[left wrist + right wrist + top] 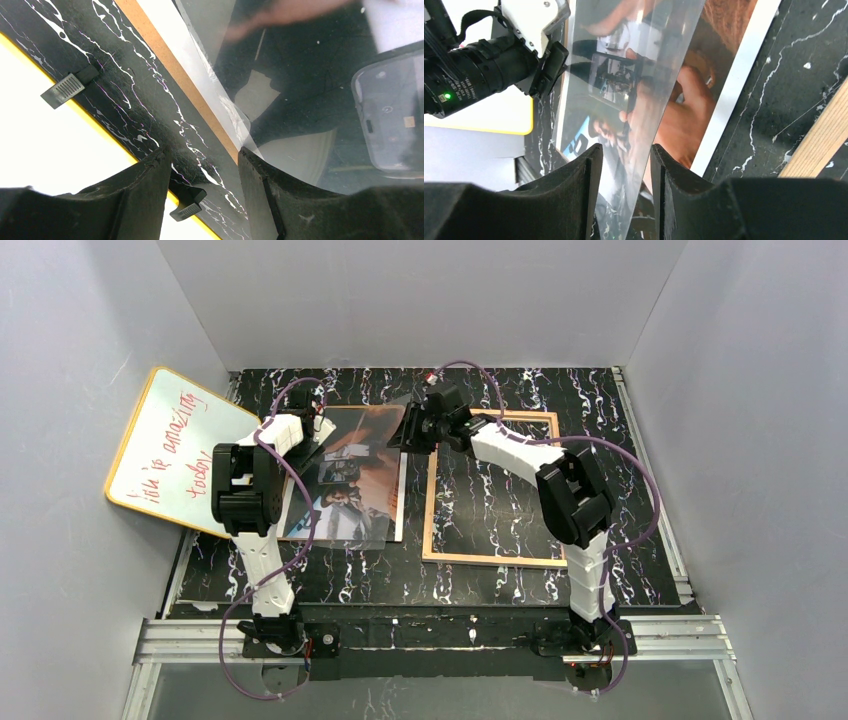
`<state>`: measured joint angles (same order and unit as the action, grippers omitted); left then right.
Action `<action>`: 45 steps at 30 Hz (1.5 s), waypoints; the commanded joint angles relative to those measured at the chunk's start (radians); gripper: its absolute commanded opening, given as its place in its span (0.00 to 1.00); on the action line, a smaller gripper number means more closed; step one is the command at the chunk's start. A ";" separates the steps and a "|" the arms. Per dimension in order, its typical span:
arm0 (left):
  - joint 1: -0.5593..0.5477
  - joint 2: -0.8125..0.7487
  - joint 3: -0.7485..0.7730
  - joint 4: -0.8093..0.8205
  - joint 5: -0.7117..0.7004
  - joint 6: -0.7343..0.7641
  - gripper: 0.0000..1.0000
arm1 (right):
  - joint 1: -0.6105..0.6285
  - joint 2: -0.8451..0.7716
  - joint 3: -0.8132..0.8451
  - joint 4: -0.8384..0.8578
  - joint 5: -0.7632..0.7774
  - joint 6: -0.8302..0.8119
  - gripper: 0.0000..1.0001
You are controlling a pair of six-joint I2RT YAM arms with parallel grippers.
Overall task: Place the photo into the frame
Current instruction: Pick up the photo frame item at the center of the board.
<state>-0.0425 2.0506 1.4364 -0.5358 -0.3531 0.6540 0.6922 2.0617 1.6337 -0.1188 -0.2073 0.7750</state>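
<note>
The right gripper (626, 150), jaws half apart, straddles the raised edge of the clear sheet (624, 75) without clamping it; the photo (694, 105) lies flat just beneath and ahead of it, the frame (819, 140) sits close behind to its right, and the left gripper (205, 160), half-open and empty, sits across the photo

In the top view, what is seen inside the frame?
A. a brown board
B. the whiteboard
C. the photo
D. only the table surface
D: the frame encloses only the black marbled table, and the photo lies outside it, to its left.
</note>
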 commanded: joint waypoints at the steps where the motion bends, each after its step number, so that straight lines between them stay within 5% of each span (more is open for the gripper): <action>1: -0.010 0.130 -0.076 -0.074 0.242 -0.057 0.52 | -0.008 0.009 -0.049 0.169 -0.148 0.102 0.48; 13: -0.010 0.126 -0.079 -0.079 0.245 -0.053 0.52 | -0.007 0.087 -0.057 0.320 -0.231 0.224 0.43; 22: -0.008 0.103 -0.031 -0.123 0.261 -0.057 0.53 | -0.003 0.112 -0.059 0.340 -0.248 0.212 0.10; 28: -0.005 0.032 0.055 -0.204 0.274 -0.059 0.65 | -0.049 0.092 0.007 0.259 -0.343 0.132 0.01; 34: -0.022 -0.027 0.242 -0.324 0.322 -0.098 0.89 | -0.191 -0.001 0.009 0.145 -0.552 0.067 0.01; 39: -0.156 -0.070 0.285 -0.366 0.325 -0.146 0.93 | -0.370 -0.182 -0.054 -0.208 -0.507 -0.122 0.01; 45: -0.323 -0.049 0.299 -0.339 0.352 -0.244 0.95 | -0.643 -0.496 -0.227 -0.350 -0.446 -0.176 0.01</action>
<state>-0.2749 2.0239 1.7103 -0.8307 -0.0566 0.4915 0.1905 1.7817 1.4605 -0.3126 -0.6643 0.6823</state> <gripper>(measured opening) 0.946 0.033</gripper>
